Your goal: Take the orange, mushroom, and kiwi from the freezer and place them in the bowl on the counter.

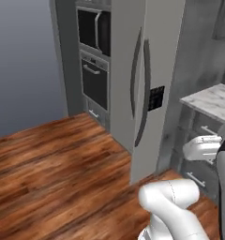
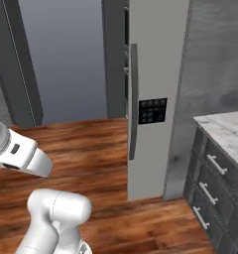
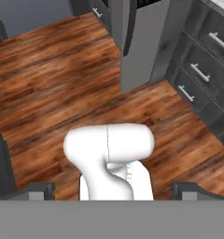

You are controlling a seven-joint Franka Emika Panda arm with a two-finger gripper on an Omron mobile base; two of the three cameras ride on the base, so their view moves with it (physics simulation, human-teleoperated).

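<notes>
The gripper (image 3: 114, 189) is held with its jaws spread wide and nothing between them, above the wooden floor (image 3: 48, 88); the freezer (image 1: 152, 70) is seen with its right door open, its long dark handle (image 1: 143, 93) vertical; the marble counter (image 2: 230, 131) is set just beside it, over dark drawers (image 2: 212, 183).

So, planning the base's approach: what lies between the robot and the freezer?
Bare wood floor in the hand view, up to the open freezer; the drawers stand off to one side.
</notes>
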